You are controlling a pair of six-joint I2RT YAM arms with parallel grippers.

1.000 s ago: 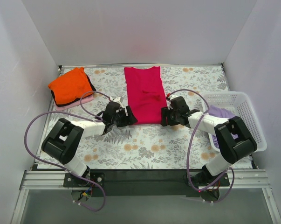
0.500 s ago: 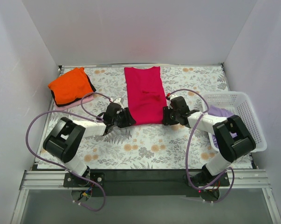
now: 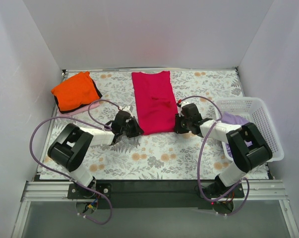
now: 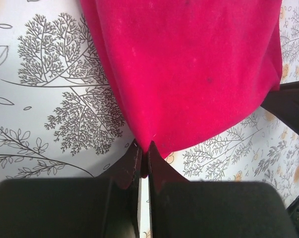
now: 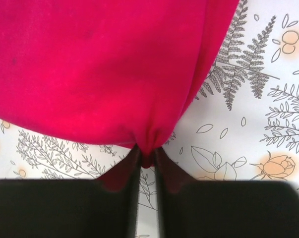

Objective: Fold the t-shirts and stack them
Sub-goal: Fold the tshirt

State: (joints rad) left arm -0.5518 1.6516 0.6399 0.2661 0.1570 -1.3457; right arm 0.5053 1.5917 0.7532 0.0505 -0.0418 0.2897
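Observation:
A crimson-magenta t-shirt (image 3: 154,101) lies as a long folded strip down the middle of the flowered table, also filling the left wrist view (image 4: 189,69) and right wrist view (image 5: 104,69). My left gripper (image 3: 134,130) is shut on its near left corner; the cloth is pinched between the fingertips (image 4: 144,148). My right gripper (image 3: 179,125) is shut on the near right corner, a bunch of cloth between its tips (image 5: 148,154). A folded orange t-shirt (image 3: 76,90) rests on a pale pink t-shirt (image 3: 89,107) at the back left. A lavender t-shirt (image 3: 233,120) lies in the basket.
A white lattice basket (image 3: 261,119) stands at the right edge of the table. White walls close in the back and both sides. Purple cables loop from both arms over the table's near half.
Both grippers have closed on the near corners of the crimson t-shirt. Both have barely moved.

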